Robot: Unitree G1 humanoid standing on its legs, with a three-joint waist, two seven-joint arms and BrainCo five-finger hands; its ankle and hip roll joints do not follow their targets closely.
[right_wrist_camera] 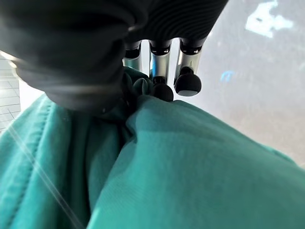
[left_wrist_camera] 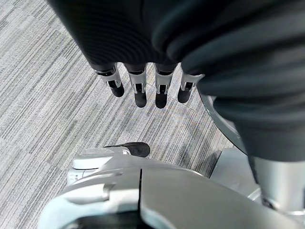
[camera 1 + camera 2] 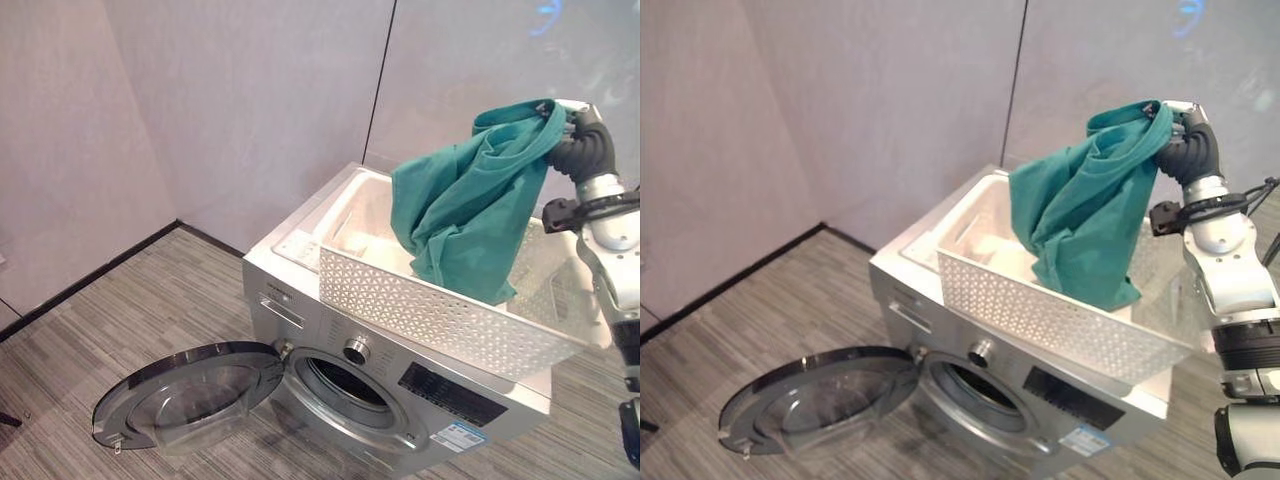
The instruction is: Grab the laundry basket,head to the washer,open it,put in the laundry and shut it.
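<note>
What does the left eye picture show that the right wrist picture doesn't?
The left eye view shows the silver front-loading washing machine, its round door swung open, and the white perforated plastic laundry basket resting on top. The right wrist view shows, up close, the dark-tipped fingers pinching the fabric. Both show the teal cloth garment held up by the right hand, but only the left eye view shows its lower end hanging into the basket.
</note>
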